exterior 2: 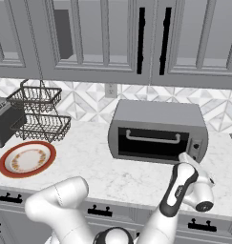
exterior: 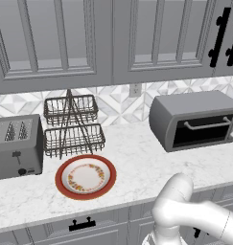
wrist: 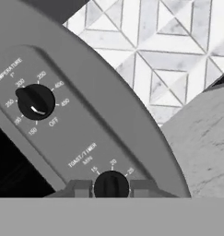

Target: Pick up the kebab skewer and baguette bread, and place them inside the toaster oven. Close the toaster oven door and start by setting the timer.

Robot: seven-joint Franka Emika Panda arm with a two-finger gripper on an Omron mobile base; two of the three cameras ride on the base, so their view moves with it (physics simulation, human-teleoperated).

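One wide grey metal toaster oven (exterior 2: 158, 131) with a rounded top sits on the white marble desk (exterior: 137, 167) against the tiled wall, its dark glass toaster oven door (exterior 2: 153, 143) shut upright, one silver bar handle across it. What lies inside cannot be made out through the dark glass. One grey slotted toaster (exterior: 16, 146) stands at the far left, and beside it one two-tier black wire basket rack (exterior: 72, 127), both tiers bare. One round red-rimmed plate (exterior: 86, 177) with a flower pattern lies in front of the rack with nothing on it. Two black round knobs sit on the oven's panel: the upper one (wrist: 36, 101) is labelled "TEMPERATURE" with "OFF" and numbers, some blurred; the lower one (wrist: 111, 185) reads "TOAST/TIMER MIN". The pincer (wrist: 111, 188) is closed on that timer knob, one fingertip either side.
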